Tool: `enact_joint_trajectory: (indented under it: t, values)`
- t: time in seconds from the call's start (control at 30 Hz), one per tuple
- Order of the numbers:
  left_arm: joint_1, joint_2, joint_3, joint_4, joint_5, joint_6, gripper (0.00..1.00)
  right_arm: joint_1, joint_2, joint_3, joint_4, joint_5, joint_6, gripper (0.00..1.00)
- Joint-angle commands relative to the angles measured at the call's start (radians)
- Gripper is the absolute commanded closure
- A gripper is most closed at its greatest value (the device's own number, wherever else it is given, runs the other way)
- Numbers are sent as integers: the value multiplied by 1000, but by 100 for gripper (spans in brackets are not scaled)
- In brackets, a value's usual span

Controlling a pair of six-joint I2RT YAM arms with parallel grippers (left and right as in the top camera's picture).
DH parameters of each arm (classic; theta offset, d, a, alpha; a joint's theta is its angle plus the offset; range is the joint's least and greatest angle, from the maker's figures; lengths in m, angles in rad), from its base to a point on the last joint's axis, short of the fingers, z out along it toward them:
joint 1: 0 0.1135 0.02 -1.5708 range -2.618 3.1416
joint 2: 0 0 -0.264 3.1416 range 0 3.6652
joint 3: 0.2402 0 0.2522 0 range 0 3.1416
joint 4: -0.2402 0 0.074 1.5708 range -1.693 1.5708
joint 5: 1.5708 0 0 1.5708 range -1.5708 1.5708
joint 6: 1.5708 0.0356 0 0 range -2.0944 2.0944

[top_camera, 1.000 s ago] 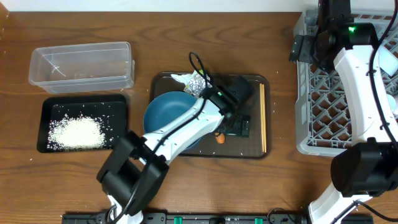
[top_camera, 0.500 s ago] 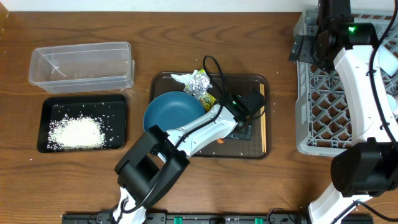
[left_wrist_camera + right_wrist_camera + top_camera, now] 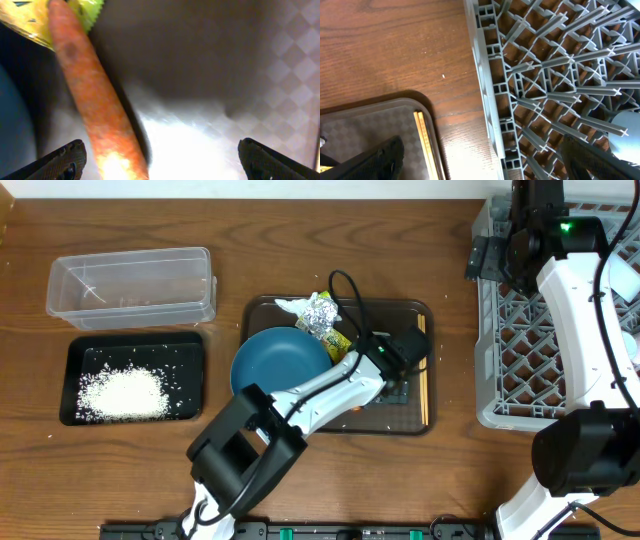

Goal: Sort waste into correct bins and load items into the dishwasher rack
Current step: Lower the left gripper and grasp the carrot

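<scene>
On the brown serving tray (image 3: 400,315) the orange carrot stick (image 3: 95,105) lies between the fingers of my open left gripper (image 3: 160,162), close to the left finger (image 3: 65,160) and not pinched. The yellow-green wrapper (image 3: 75,10) sits at the carrot's far end, next to the crumpled foil (image 3: 320,313). The dark-blue bowl (image 3: 278,360) is on the tray's left and the chopsticks (image 3: 423,370) lie along its right edge. White rice (image 3: 122,393) fills the black tray (image 3: 190,345); the clear tub (image 3: 130,285) stands behind it. My right gripper (image 3: 485,160) hangs open over the left wall of the dishwasher rack (image 3: 545,75), holding nothing.
The grey rack (image 3: 560,330) fills the table's right side, with a pale-blue cup (image 3: 626,125) inside it. A chopstick (image 3: 422,140) and the corner of the brown tray (image 3: 370,135) show in the right wrist view. My left arm crosses the tray from the front.
My left arm has swung right and its gripper has come down a little over the brown tray. The right arm has not moved.
</scene>
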Motion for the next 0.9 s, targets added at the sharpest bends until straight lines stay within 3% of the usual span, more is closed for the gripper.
enact_joint_trajectory:
  t: [0.0, 0.3, 0.87]
  values:
    - [-9, 10, 3, 3, -30, -24, 0, -2, -2, -2, -1, 6, -8, 1]
    - [-2, 10, -12, 8, -74, -56, 0, -2, -2, -2, -1, 6, -8, 1]
    - [-2, 82, -14, 29, 0, -98, 4, -2, -2, -2, -1, 6, -8, 1]
